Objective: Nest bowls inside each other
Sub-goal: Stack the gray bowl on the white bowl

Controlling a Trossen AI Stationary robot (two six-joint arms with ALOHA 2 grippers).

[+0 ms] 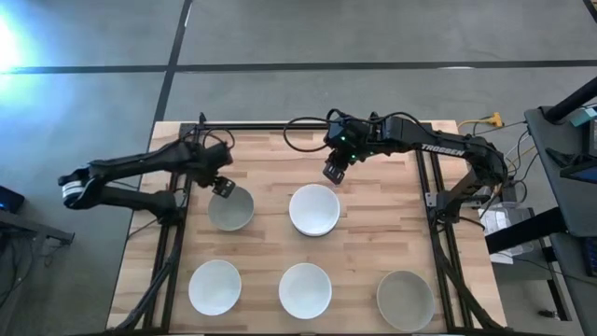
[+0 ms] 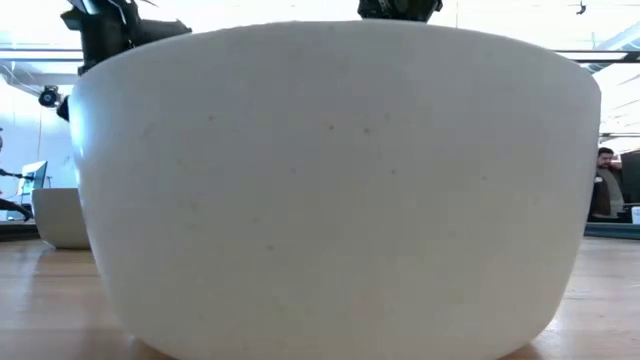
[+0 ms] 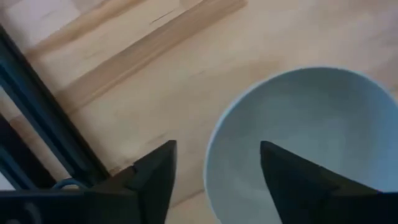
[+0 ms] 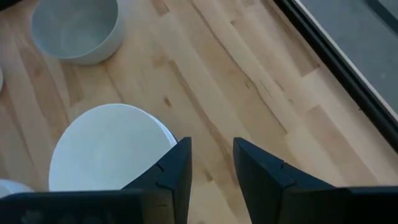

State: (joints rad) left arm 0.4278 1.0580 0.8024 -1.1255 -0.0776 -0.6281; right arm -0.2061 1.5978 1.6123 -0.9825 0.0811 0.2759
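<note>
On the wooden table the 5 bowls look stiff, smooth and slippery, best pinched at the rim; left gripper stands wide over a rim, right gripper narrow, both empty.

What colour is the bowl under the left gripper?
Light grey-beige bowl, seen best in the high view.

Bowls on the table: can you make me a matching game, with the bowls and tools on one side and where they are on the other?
Things:
1. left tool
2. right tool
3. grey bowl
4. middle front bowl

Places:
A. front right corner of the table
B. over the rim of the back left bowl
C. between two other front bowls
D. just behind the back middle bowl

Pairs: 1-B, 2-D, 3-A, 4-C
</note>
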